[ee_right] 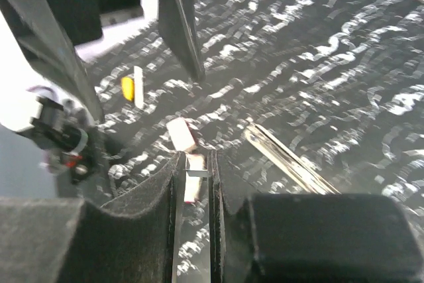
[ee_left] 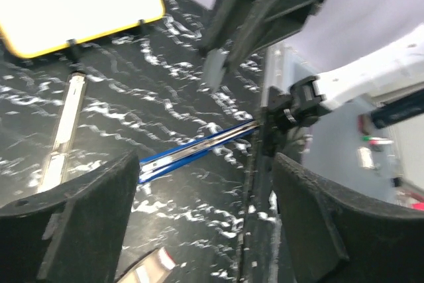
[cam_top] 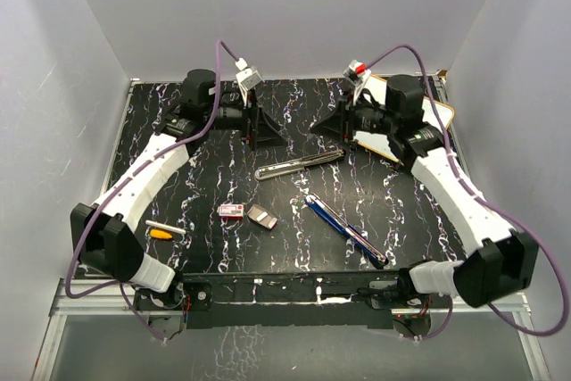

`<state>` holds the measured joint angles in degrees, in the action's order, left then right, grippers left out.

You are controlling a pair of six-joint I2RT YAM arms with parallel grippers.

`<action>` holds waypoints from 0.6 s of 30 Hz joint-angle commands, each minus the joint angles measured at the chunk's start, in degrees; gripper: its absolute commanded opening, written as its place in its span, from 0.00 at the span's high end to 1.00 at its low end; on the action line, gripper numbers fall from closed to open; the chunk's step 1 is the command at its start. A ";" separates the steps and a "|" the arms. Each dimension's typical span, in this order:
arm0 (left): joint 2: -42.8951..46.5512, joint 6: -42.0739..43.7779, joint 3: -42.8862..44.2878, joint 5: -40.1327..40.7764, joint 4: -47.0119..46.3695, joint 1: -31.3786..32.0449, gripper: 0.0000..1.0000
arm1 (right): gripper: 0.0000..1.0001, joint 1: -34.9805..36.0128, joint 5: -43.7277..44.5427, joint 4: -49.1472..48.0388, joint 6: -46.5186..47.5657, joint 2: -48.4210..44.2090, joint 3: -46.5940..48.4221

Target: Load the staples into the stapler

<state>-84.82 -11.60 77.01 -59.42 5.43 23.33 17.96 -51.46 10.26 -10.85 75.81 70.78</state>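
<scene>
The blue-and-silver stapler (cam_top: 344, 228) lies flat at centre right, also visible from the left wrist (ee_left: 199, 146). A long silver metal bar (cam_top: 299, 163) lies behind it. The red staple box (cam_top: 231, 211) and its tan-grey tray (cam_top: 262, 217) sit side by side near the front middle. My right gripper (ee_right: 195, 162) hangs high behind them, shut on a thin grey strip of staples (ee_right: 197, 173) across its tips. In the top view it (cam_top: 319, 126) is at the back, facing my left gripper (cam_top: 265, 137). The left gripper (ee_left: 205, 164) is open with nothing between its fingers.
A white stick and a small orange object lie at the front left. A white board with a yellow rim (cam_top: 426, 119) sits at the back right under the right arm. White walls close in the black marbled table (cam_top: 205, 176) on three sides.
</scene>
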 commanded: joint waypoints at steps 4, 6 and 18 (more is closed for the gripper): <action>5.66 18.91 5.27 20.58 18.74 -1.74 0.12 | 0.85 1.22 18.27 21.07 25.11 -9.32 -6.93; 5.91 21.98 5.58 25.70 21.29 -1.88 0.09 | 0.85 2.27 21.25 24.79 27.48 -9.10 -8.64; 7.83 26.73 1.24 45.46 22.72 -1.98 0.03 | 0.84 10.64 31.13 25.46 28.24 -2.36 -15.90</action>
<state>-80.95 12.43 79.48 -20.08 26.87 21.69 27.09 -24.23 37.52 16.78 71.33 54.41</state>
